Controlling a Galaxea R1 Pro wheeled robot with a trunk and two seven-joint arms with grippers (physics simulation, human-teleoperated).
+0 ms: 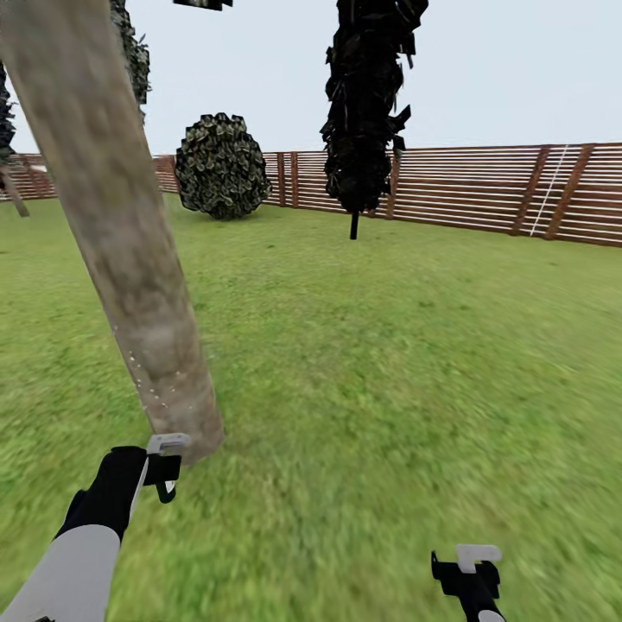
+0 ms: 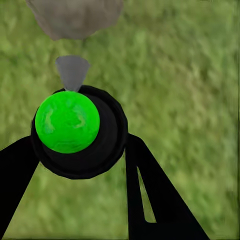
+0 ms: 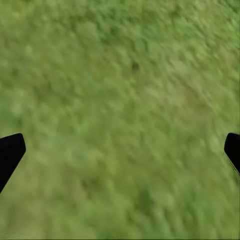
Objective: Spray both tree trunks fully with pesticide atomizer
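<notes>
- Atomizer (image 2: 75, 127) held between the two black fingers of the left gripper (image 2: 77, 150): a round black body with a glossy bright-green dome on top and a grey cone-shaped nozzle pointing away from the wrist toward the base of the tree trunk (image 2: 75, 17). The jaws are closed against the body on both sides.
- In the head view, the left gripper (image 1: 164, 466) sits just beside the foot of the tree trunk (image 1: 112, 225), a placement that suits spraying at close range. Small pale specks on the lower bark may be spray droplets, though the render is too coarse to be sure.
- Trunk: straight, branchless, pole-like, beige-grey with blotchy brownish patches; it appears tilted because of the camera angle.
- Right gripper (image 1: 471, 570) hangs low over the lawn (image 1: 389, 363), well apart from the trunk; its wrist view shows the black fingertips (image 3: 10, 152) spread wide with nothing but blurred green grass between them.
- Background: brown horizontal-slat fence (image 1: 484, 194), a round dark shrub (image 1: 222, 166) and a near-black columnar conifer (image 1: 367, 104).
</notes>
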